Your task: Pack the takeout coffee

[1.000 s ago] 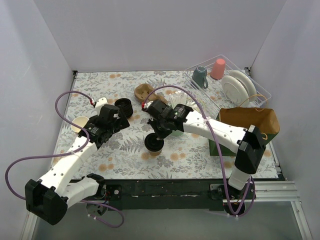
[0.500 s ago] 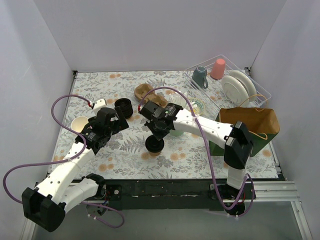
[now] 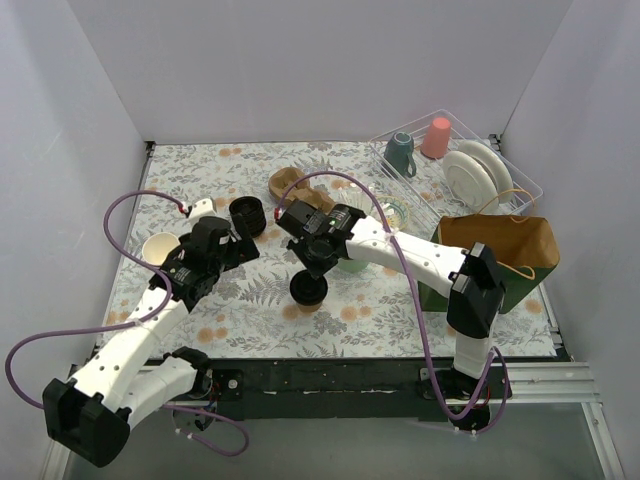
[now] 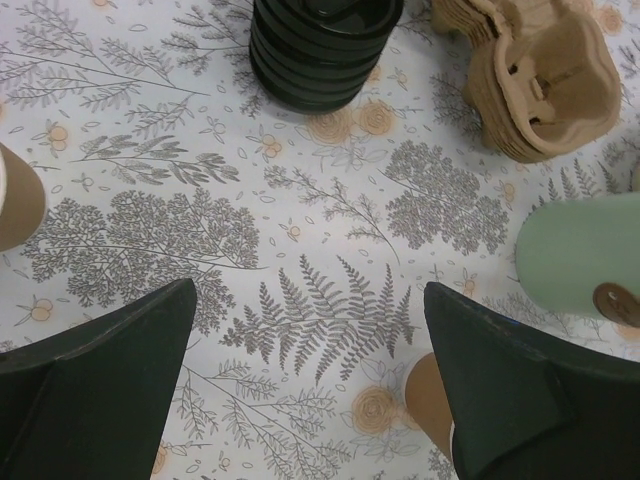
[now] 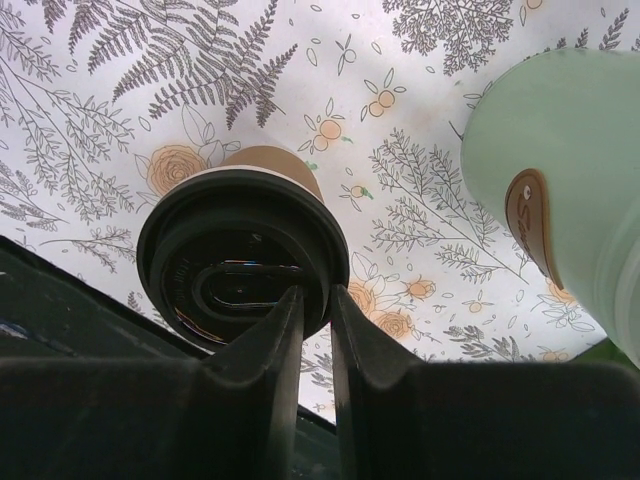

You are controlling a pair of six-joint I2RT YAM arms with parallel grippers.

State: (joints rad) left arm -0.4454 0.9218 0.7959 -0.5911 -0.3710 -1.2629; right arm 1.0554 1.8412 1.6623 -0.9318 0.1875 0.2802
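The takeout coffee (image 3: 309,290), a brown paper cup with a black lid, stands upright on the floral tablecloth near the front middle. In the right wrist view it (image 5: 240,260) sits just below my fingertips. My right gripper (image 3: 318,264) hovers just behind and above it, jaws shut with a thin gap (image 5: 315,300), tips over the lid's right rim. My left gripper (image 3: 235,250) is open and empty to the cup's left (image 4: 310,400); the cup's side (image 4: 428,398) shows by its right finger. The brown pulp carrier (image 3: 288,183) lies behind (image 4: 545,85).
A black lid stack (image 3: 247,214) and an open paper cup (image 3: 160,247) sit on the left. A mint-green container (image 3: 352,264) is beside the right gripper. A paper bag (image 3: 495,250) stands at right. A dish rack (image 3: 520,185) holds a teal mug (image 3: 400,153), pink cup and plates.
My right gripper has barely moved and is still over the cup. The cup has stayed in place. My left gripper has shifted slightly.
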